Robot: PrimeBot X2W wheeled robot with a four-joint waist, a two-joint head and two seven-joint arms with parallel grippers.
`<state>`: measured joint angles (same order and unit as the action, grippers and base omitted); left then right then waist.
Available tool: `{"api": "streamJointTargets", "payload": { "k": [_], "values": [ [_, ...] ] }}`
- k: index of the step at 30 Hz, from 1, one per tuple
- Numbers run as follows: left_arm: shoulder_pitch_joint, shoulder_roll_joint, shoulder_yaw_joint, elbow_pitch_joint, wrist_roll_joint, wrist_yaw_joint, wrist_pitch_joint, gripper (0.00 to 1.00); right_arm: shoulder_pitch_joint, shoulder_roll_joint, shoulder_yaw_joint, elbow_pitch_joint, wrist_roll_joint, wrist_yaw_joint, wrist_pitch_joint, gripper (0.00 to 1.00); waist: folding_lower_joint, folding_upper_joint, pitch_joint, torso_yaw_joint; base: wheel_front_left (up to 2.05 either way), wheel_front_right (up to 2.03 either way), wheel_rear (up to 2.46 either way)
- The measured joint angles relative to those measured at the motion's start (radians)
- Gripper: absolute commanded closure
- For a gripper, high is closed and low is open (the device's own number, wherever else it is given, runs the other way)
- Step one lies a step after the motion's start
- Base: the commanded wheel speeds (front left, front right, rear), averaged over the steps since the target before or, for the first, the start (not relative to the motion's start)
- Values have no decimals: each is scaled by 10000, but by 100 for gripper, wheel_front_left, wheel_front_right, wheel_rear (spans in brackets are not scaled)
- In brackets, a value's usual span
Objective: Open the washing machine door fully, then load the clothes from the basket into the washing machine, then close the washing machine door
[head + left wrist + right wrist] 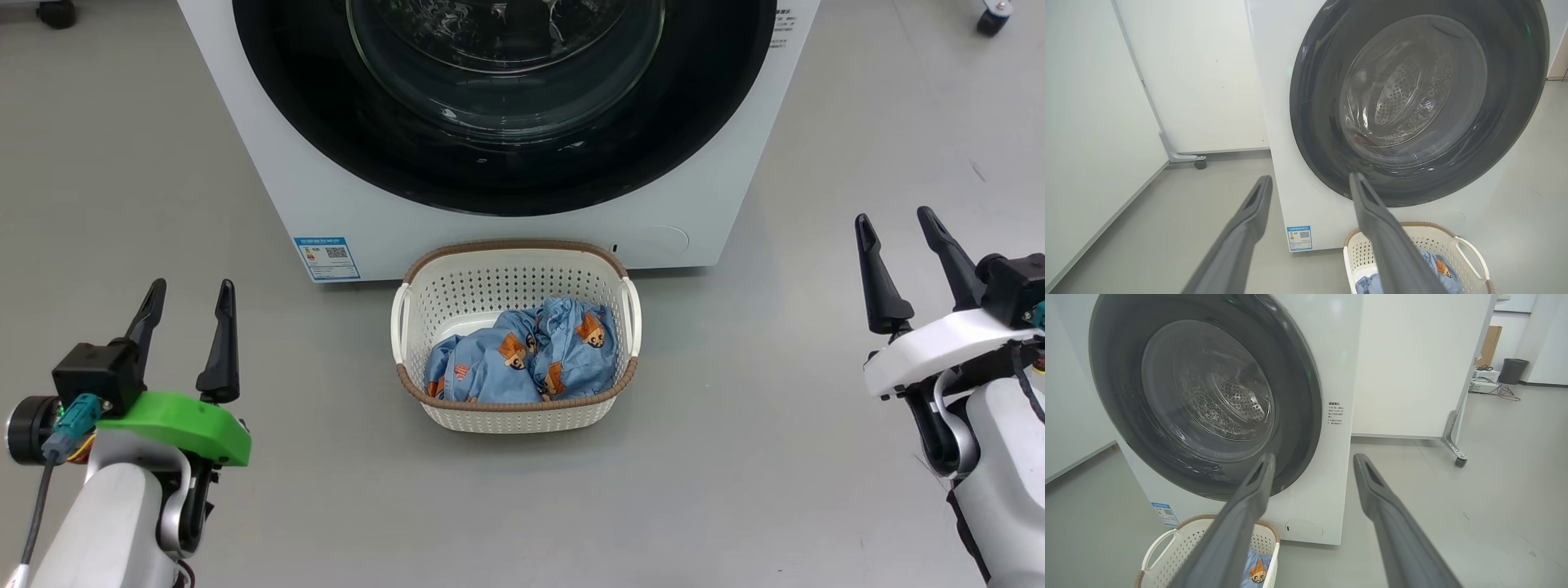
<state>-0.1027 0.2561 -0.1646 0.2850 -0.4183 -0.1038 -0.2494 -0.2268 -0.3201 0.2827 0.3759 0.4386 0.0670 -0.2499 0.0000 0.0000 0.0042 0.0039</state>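
In the head view, the washing machine door (506, 90) is being seen shut against the washing machine (261, 163). The basket (514, 245) is standing on the floor (122, 163) just before it, with the clothes (522, 355) lying inside. The left end effector (192, 286) and the right end effector (894, 216) are being held wide and empty, well apart from the basket on either side. In the left wrist view, the spread fingers (1372, 208) are being pointed toward the door's lower rim, without touching it. In the right wrist view, the end effector (1314, 455) is being aimed near the door's right edge, also apart from it. The first step, opening the door, is being judged as not yet begun. For the next move, one end effector is probably being needed at the door's edge to pull it outward, but which edge gives a grip cannot be told.
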Motion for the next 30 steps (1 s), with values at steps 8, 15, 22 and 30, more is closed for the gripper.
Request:
{"api": "streamJointTargets", "payload": {
  "k": [8, 15, 22, 30],
  "values": [
    [1, -230, 268, 299, -42, -2, 0, 0, 4, 138, -364, 31, 286, 23, 0, 0, 0, 0, 11, 0, 0, 0, 0],
    [1, -249, 405, 506, -44, 2, -27, 0, 4, 132, -391, 77, 255, 44, 0, 0, 0, 0, 26, -2, 0, 0, 0],
    [-4, -439, 669, 527, -42, 33, -27, 0, 5, 130, -441, 217, 182, 115, -2, 0, 0, 0, 17, 4, 0, 0, 0],
    [-13, -458, 857, 529, 0, 73, -27, 0, 4, 132, -431, 240, 27, 148, -2, 0, 0, 0, 27, -15, 0, 0, 0]
  ]
}}
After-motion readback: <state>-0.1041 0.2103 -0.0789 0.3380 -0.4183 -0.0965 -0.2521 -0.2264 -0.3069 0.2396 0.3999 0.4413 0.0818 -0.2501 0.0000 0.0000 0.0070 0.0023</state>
